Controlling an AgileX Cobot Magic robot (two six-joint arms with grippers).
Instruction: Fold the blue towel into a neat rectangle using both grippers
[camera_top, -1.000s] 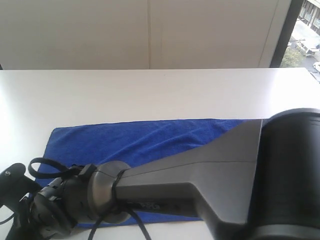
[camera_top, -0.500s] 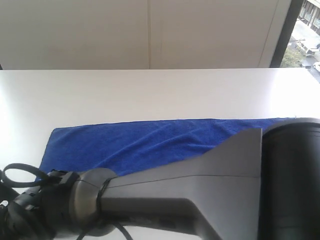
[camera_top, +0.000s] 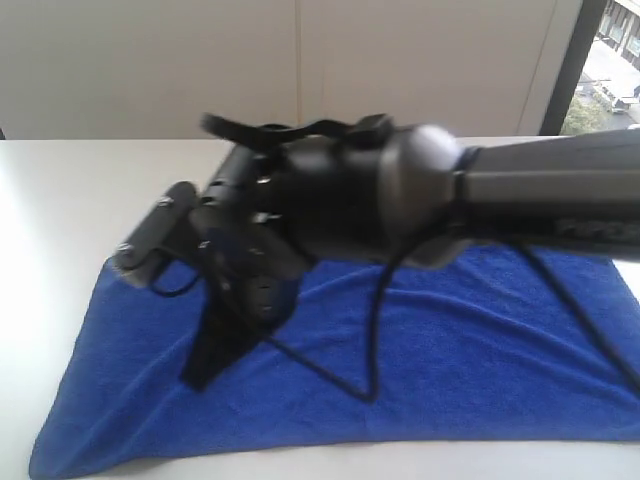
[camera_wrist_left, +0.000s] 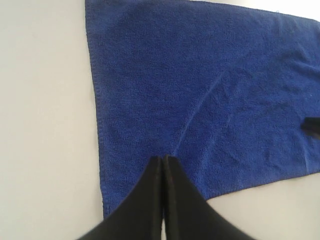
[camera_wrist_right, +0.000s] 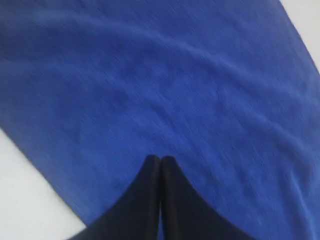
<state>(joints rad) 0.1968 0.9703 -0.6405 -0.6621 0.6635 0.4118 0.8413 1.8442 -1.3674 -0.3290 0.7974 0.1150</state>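
Lying flat, blue towel (camera_top: 420, 350), long axis left-right

Both hands are pressed shut and empty, left hand (camera_wrist_left: 162, 161) slanted and right hand (camera_wrist_right: 160, 160) pointing mostly downward.

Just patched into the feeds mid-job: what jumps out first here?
The blue towel dominates, spread flat on the white table and filling most of both wrist views. In the exterior view a bulky dark arm reaches in from the right across the towel, blurred, cables dangling. Each wrist view shows its tool shut above the cloth, the left tool near one edge, the right tool over open fabric; neither visibly holds anything.
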